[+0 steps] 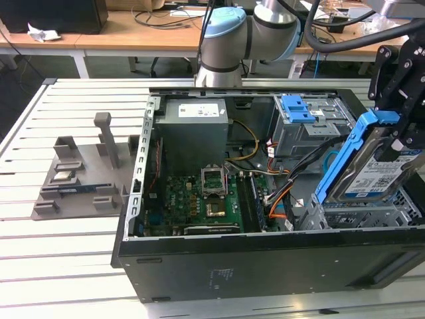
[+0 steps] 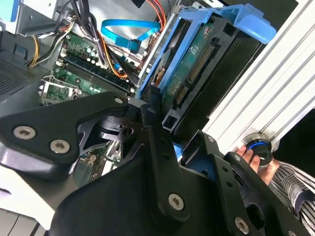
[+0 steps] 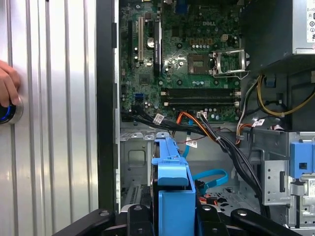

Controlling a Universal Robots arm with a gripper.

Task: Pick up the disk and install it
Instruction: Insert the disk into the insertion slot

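Exterior view: I see the disk (image 1: 372, 173) tilted at frame right.
End effector (image 1: 402, 136): clamped on the disk.

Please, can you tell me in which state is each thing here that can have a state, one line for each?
pincer, shut on the disk.
disk, in the air, tilted, clamped by the pincer.
computer case, lying flat, side open.
CPU socket, cover plate swung open, no cooler.
hand, fingers on a round button.
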